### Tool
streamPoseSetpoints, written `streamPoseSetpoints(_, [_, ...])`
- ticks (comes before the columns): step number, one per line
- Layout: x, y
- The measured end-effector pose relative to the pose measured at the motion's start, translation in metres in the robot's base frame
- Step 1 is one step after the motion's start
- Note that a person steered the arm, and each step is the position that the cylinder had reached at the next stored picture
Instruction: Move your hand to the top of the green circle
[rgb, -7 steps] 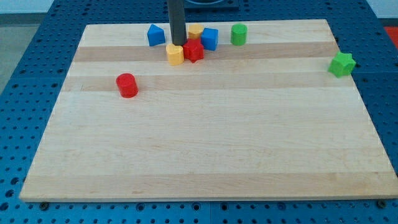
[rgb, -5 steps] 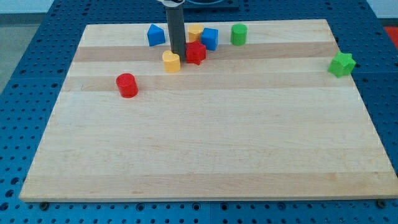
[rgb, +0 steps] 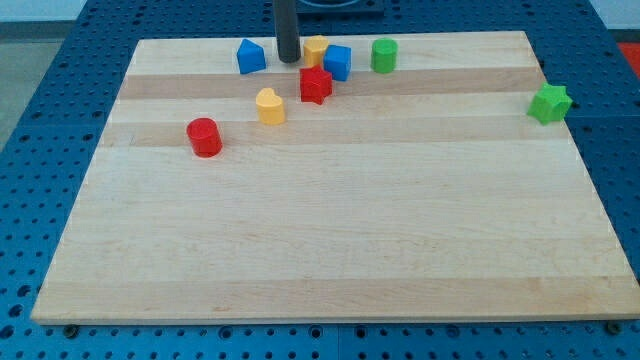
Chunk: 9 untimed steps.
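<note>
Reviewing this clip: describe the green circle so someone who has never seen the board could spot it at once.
Follow the wooden board's edge at the view's top, rightwards past my tip, a yellow block and a blue cube. The green circle is the row's rightmost block, a short upright cylinder, unlike the green star near the right edge.

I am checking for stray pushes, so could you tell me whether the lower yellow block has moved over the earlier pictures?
Yes. The yellow block slid toward the view's bottom-left, away from the red star it earlier touched.
</note>
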<state>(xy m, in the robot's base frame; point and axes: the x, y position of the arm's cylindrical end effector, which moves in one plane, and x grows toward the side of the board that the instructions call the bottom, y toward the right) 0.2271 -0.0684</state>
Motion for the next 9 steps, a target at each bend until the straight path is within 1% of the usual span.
streamPoseSetpoints(1, [-0.023, 0.000])
streamPoseSetpoints(2, [-0.035, 0.000])
streamPoseSetpoints(3, [-0.034, 0.024])
streamPoseSetpoints(4, [-0.034, 0.071])
streamPoseSetpoints(6, [-0.033, 0.133])
streamPoseSetpoints(8, [0.005, 0.182])
streamPoseSetpoints(9, [0.027, 0.188])
